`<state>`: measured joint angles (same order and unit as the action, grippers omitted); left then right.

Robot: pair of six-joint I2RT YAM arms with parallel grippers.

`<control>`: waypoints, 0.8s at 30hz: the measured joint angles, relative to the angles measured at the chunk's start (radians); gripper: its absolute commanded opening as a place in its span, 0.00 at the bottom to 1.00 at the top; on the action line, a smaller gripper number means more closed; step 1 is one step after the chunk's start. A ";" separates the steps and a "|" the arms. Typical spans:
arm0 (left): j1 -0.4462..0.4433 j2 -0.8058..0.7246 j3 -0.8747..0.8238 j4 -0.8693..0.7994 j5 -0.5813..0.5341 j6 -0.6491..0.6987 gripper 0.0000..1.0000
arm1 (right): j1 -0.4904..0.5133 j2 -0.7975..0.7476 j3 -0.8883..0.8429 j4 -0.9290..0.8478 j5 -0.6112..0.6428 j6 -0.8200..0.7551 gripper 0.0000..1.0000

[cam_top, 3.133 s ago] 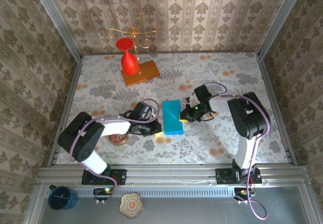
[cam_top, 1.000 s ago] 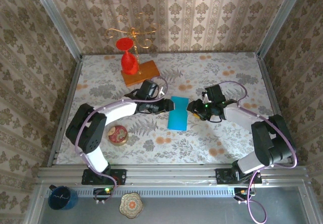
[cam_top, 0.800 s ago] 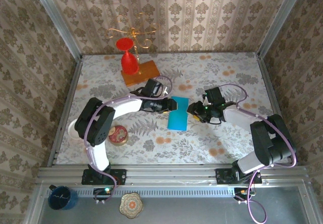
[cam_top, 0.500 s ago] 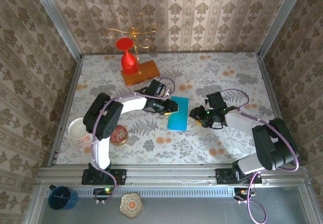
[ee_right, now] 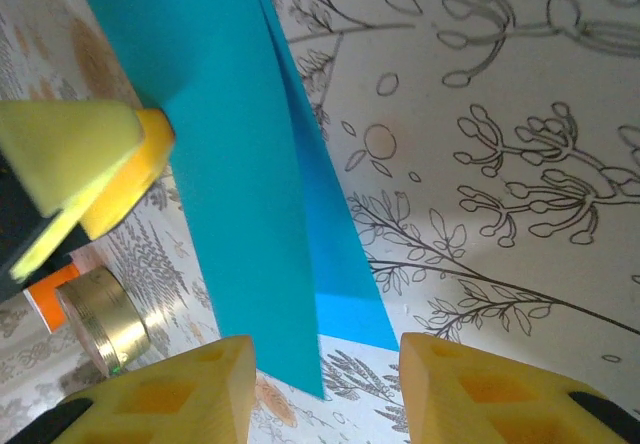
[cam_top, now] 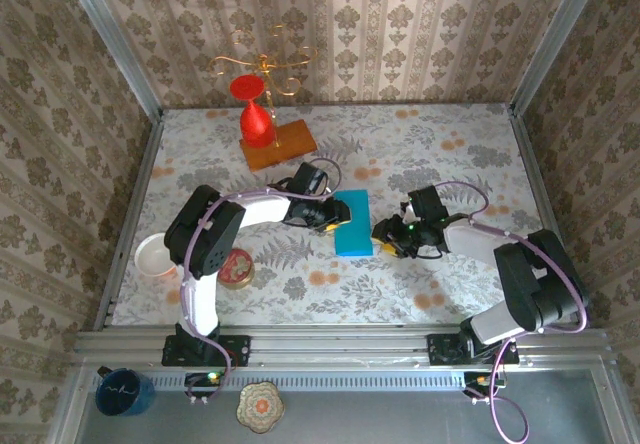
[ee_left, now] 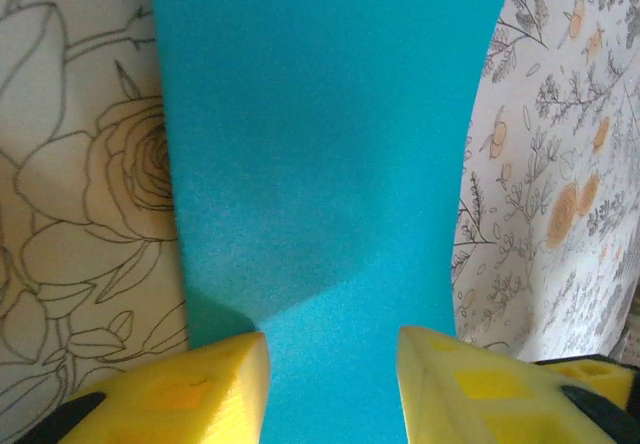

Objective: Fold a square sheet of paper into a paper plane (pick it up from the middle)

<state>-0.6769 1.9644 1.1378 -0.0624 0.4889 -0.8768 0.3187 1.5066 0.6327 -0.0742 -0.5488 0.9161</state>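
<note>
The folded sheet of paper (cam_top: pixel 352 222), evidently light, limp and easily creased (probably best pinched at a long edge, mid-length), lies between the left gripper (ee_left: pixel 330 349) and the right gripper (ee_right: pixel 325 356), both with jaws parted, holding nothing.

I read the square sheet of paper (cam_top: pixel 352 222) as plain teal-blue, with no marking. Under it the table (cam_top: pixel 450 144) is white, printed with grey leaves and orange blossoms. Beyond the sheet and to its left, a red glass (cam_top: pixel 256 114) stands on an orange wooden block (cam_top: pixel 279 144). The left gripper (ee_left: pixel 333 364) and right gripper (ee_right: pixel 325 364) both have yellow fingers (ee_left: pixel 170 389). The walls (cam_top: pixel 400 24) are beige damask.
</note>
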 measured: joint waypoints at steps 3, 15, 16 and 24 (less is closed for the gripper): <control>-0.004 -0.006 -0.011 0.014 -0.016 -0.029 0.40 | 0.000 0.040 0.001 0.015 -0.040 0.000 0.42; -0.003 -0.006 -0.011 0.010 -0.016 -0.047 0.39 | 0.006 0.137 0.026 0.113 -0.101 0.001 0.31; -0.003 -0.006 -0.011 0.010 -0.015 -0.047 0.39 | 0.006 0.138 0.026 0.124 -0.101 0.001 0.30; -0.003 -0.006 0.005 -0.026 -0.014 -0.039 0.38 | 0.006 0.140 0.035 0.147 -0.102 0.003 0.22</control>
<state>-0.6804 1.9587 1.1431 -0.0883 0.4751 -0.9157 0.3252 1.6470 0.6678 0.0727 -0.6506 0.9192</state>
